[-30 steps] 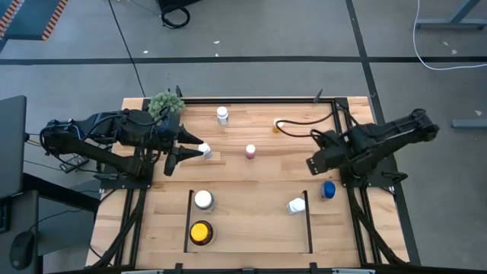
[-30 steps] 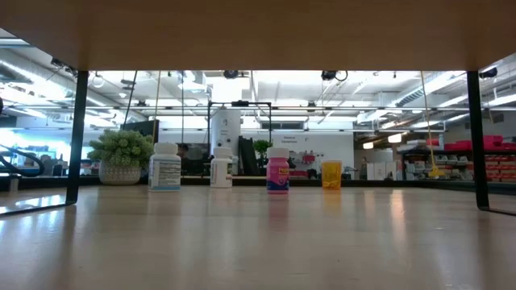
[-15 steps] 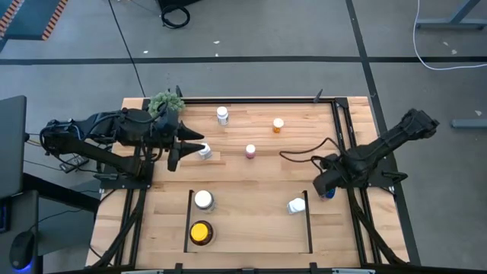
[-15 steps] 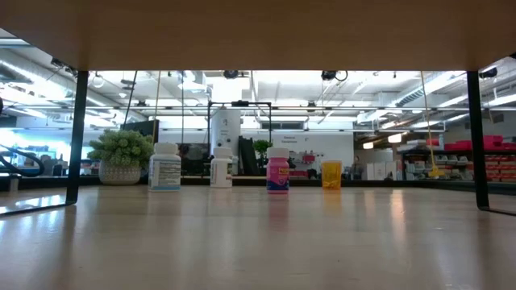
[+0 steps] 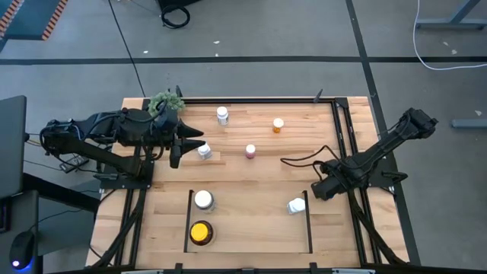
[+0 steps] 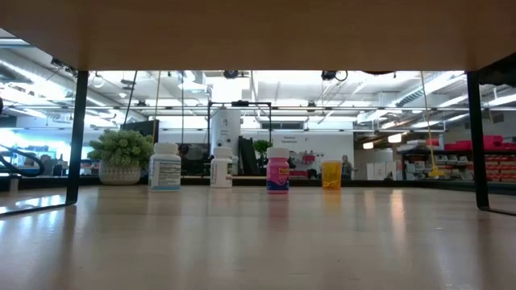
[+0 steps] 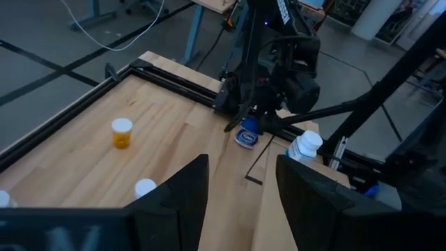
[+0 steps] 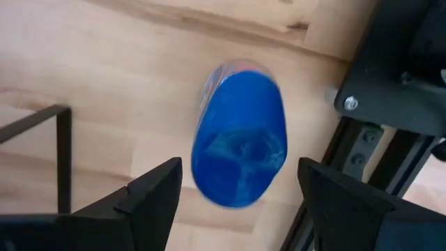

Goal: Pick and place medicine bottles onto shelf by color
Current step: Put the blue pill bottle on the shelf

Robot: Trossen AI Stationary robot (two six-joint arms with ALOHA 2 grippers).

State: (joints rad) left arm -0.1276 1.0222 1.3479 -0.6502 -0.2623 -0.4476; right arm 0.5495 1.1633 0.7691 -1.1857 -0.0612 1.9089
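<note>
The right gripper (image 8: 240, 202), fingers spread apart, hangs directly over the blue bottle (image 8: 239, 139) near the table's right rail, just outside the shelf (image 5: 308, 221) (probably light, smooth plastic, best pinched across its round cap).

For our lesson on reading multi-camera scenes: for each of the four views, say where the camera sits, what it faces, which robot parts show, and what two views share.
High view: overhead, straight down on the light wooden table; both dark arms show.
Low view: table height, level across to a pink white-capped bottle; no arm clearly seen.
Left wrist view: behind the left gripper, facing the right arm.
Right wrist view: above the open right gripper, looking down.
Shared: both wrist views show the blue-capped bottle.
</note>
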